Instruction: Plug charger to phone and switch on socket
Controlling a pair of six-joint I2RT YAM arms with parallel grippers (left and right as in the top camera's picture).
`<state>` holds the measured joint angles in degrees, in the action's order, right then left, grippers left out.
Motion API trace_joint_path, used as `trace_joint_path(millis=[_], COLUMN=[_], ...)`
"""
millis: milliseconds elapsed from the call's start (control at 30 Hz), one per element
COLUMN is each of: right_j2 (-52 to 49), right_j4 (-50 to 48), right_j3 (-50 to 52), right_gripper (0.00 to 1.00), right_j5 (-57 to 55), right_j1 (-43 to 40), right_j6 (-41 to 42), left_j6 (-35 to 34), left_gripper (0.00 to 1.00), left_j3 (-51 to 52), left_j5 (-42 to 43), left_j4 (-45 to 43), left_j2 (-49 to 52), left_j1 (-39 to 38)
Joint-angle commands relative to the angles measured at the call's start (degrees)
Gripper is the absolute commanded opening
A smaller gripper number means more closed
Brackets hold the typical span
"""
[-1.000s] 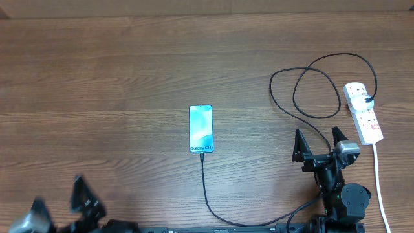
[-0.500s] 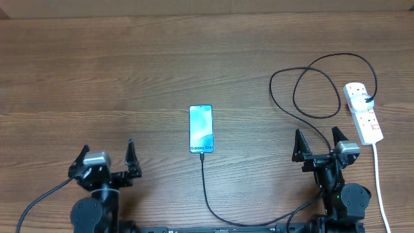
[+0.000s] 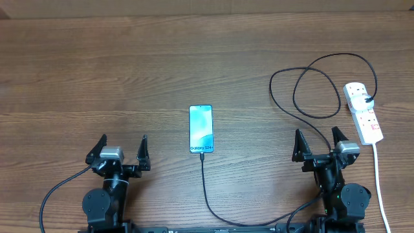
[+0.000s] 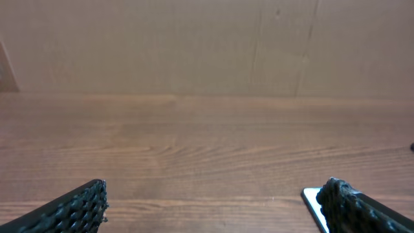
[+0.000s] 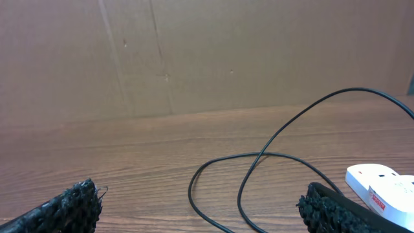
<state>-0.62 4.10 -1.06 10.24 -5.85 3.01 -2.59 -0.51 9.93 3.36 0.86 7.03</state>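
The phone (image 3: 201, 129) lies flat mid-table with its light blue screen up; its corner shows in the left wrist view (image 4: 312, 199). The thin black charger cable (image 3: 206, 188) runs from the phone's near end, loops at the right (image 3: 317, 90) (image 5: 259, 162), and its black end sits in a white plug in the white socket strip (image 3: 363, 112) (image 5: 381, 184). My left gripper (image 3: 121, 147) (image 4: 213, 204) is open and empty, left of the phone. My right gripper (image 3: 318, 141) (image 5: 200, 207) is open and empty, near the cable loops and left of the strip.
The strip's thick white cord (image 3: 379, 181) runs down the right side toward the front edge. A brown cardboard wall (image 4: 207, 45) stands behind the table. Both arm bases sit at the front edge.
My left arm has swung in from the front left corner and now points forward, left of the phone. The right arm, phone and cable have not moved.
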Motion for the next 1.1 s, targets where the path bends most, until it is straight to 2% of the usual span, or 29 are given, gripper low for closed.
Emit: trace_joint_path(millis=[0,133,1067], right_j2=[0.46,0.46,0.46], right_j4=[-0.15,-0.15,-0.15], right_j3=[0.61,0.61,0.61], right_gripper=[1.0,1.0,1.0], right_j5=[-0.37,-0.35,-0.35], right_j1=[0.42,0.42,0.42], right_j6=[0.13,0.13,0.13], left_j6=[3.5,7.41,7.3], left_gripper=[1.0,0.99,0.99], left_j3=[0.24,0.24,0.26], left_j5=[-0.02,-0.17,-2.6], left_j4=[0.26,0.42,0.63], left_j2=[-0.68,-0.68,-0.68], left_j1=[0.48,0.48,-0.94])
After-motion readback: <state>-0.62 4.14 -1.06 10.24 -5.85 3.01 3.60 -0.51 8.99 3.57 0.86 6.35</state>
